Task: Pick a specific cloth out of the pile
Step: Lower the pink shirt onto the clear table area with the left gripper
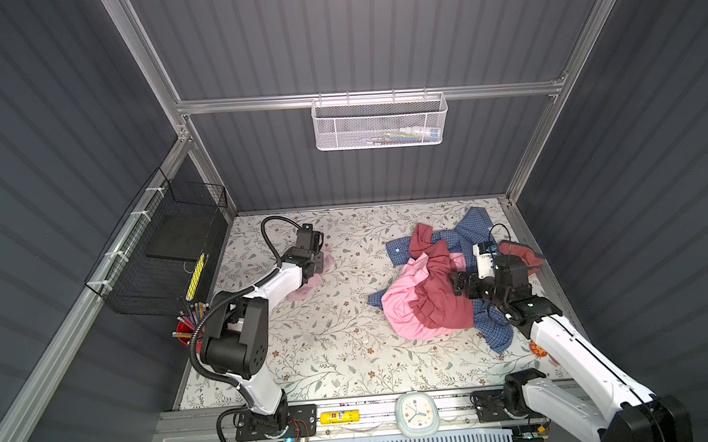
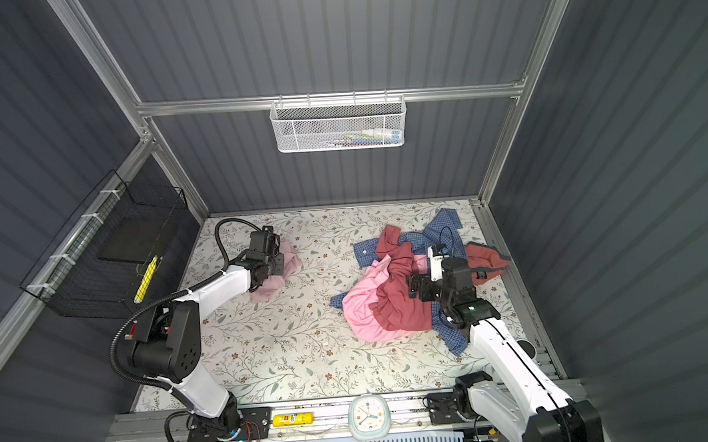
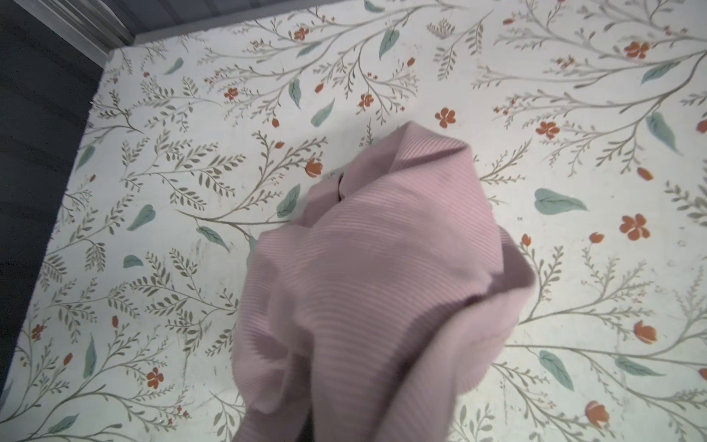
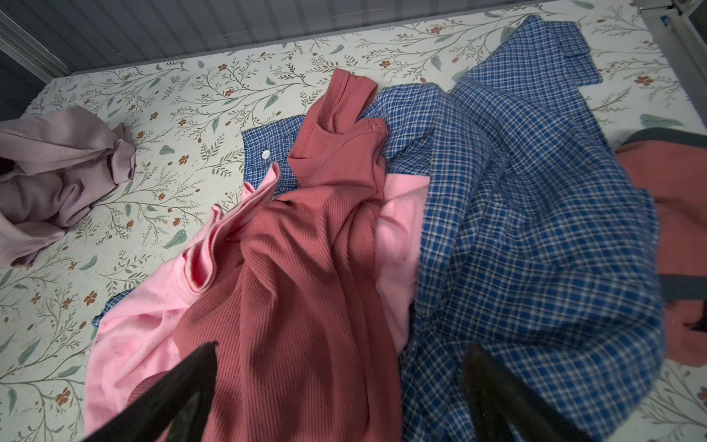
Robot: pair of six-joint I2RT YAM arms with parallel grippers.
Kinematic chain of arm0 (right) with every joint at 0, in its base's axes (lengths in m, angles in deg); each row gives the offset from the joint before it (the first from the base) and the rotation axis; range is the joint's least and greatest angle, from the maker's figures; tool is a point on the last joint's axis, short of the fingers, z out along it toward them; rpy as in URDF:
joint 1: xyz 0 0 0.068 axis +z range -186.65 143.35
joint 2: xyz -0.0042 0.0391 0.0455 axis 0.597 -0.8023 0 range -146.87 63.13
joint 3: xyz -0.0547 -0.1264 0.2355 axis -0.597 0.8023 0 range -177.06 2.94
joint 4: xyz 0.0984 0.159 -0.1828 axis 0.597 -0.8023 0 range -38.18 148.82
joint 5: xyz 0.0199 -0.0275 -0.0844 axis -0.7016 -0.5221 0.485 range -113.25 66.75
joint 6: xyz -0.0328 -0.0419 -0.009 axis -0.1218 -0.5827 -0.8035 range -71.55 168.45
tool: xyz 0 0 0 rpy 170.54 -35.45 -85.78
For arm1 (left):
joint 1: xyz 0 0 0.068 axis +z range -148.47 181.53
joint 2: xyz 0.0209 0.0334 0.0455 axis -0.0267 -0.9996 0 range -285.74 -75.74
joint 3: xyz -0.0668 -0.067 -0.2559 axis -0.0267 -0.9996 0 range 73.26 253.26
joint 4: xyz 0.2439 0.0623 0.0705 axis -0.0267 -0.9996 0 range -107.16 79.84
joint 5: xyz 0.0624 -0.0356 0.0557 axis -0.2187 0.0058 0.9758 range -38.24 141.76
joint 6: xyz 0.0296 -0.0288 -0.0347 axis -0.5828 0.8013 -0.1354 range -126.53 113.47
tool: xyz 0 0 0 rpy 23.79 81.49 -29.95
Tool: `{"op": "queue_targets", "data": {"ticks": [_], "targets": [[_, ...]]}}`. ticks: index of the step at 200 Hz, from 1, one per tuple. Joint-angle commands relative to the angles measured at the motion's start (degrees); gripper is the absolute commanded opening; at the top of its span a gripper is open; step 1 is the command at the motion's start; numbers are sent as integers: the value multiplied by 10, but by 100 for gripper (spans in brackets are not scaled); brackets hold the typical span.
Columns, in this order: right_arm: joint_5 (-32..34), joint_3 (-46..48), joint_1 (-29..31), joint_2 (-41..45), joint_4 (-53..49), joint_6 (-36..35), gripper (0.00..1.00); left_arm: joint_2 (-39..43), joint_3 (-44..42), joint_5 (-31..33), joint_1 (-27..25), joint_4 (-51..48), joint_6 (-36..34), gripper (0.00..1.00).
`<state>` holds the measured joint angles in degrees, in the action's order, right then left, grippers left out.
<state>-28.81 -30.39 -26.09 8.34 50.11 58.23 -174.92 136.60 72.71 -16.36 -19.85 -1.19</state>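
Now: left claw (image 2: 279,262) closed on the pale pink cloth (image 3: 382,268), fingers hidden by fabric; cloth bunched on the left of the floral table (image 1: 330,348), well apart from the pile (image 1: 427,305); right claw (image 4: 340,346) wide open above the pile's dark red shirt (image 4: 306,268), holding nothing

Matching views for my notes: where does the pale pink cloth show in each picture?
Top view: pale pink cloth left of centre, well apart from the pile.
Top view: same spot, more of it exposed.
Left wrist: close up, draped above the floral tabletop.
Right wrist: small, apart from the pile.
Shared landmark: the floral tabletop.
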Motion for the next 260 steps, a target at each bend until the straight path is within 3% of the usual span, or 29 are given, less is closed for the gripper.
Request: {"op": "queue_targets", "data": {"ticks": [1,47,59,68,82,97,122,181,225,260], "targets": [[11,-6,2,10,-12,-13,99,-27,21,-19,6,-39,21,0],[17,-5,2,13,-15,-15,99,-59,33,-40,8,-49,39,0],[16,-5,2,13,-15,-15,99,-62,30,-46,8,-47,41,5],[17,-6,2,12,-15,-15,99,-60,27,-49,7,-43,42,21],[18,-5,2,11,-15,-14,99,-60,24,-49,7,-42,45,35],[17,-7,2,10,-15,-15,99,-57,21,-48,8,-41,47,65],[20,-9,2,9,-15,-15,99,-44,18,-42,8,-37,44,82],[39,-21,-2,14,-25,-36,99,47,-22,-59,4,-14,32,93],[37,-28,-2,3,-25,-35,99,127,-67,-42,0,-19,58,94],[30,-37,-2,-6,-22,-35,99,103,-60,-51,1,-54,90,93]]}}
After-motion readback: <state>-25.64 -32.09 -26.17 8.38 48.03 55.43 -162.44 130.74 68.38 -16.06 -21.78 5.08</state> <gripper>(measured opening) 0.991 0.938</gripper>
